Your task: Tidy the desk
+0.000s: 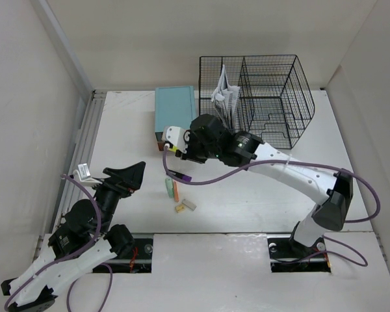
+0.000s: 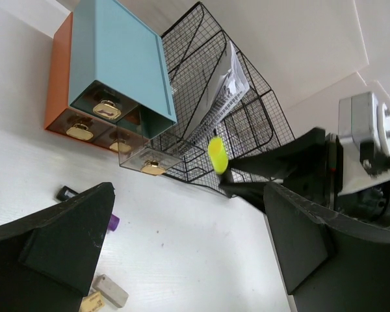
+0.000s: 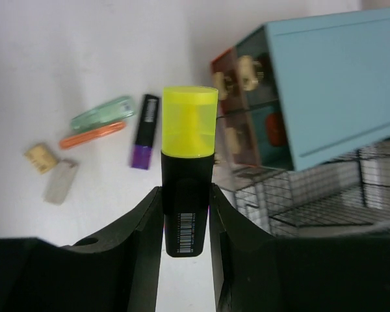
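Teal drawer box (image 1: 175, 109); black highlighter (image 3: 188, 195) (yellow-capped)

Top view looks down from above and behind, far, covering the whole tabletop (image 1: 247, 208). Both wrist views sit low and close, facing the drawer box (image 2: 117, 58) and wire rack (image 2: 253, 130), which all three views share.

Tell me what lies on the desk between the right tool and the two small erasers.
A purple marker, then a green pen and an orange pen side by side, flat on the desk. The top external view shows this best.
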`<state>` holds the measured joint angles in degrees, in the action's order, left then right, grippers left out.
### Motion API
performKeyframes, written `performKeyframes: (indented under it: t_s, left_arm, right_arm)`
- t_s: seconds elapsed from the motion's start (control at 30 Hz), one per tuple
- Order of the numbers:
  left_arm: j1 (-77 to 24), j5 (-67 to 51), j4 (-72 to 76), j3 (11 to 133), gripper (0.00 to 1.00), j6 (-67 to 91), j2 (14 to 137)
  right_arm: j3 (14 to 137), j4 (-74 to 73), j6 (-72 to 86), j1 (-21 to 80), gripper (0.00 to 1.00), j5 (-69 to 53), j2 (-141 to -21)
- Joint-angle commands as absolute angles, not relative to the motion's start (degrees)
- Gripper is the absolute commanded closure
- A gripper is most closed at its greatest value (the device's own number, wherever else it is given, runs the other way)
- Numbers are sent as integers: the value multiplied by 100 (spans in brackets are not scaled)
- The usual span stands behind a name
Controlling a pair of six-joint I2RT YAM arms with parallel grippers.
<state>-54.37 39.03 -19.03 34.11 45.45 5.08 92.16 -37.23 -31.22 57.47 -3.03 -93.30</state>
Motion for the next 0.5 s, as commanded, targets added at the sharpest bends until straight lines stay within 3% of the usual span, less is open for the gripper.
performKeyframes:
  t_s: [0.0, 0.23, 0.47]
  left_arm:
    - [-5458, 3867, -1652, 3419, 1, 4430, 563]
    - [-5458, 3867, -1652, 3472, 1, 4430, 563]
    - [-5458, 3867, -1652, 3472, 1, 4377, 615]
  right_arm:
    - [9343, -3114, -3015, 5696, 100, 895, -9456]
    - [10124, -2672, -2804, 5274, 100, 1248, -10221]
    - [10916, -2611, -2409, 4747, 100, 520, -10906]
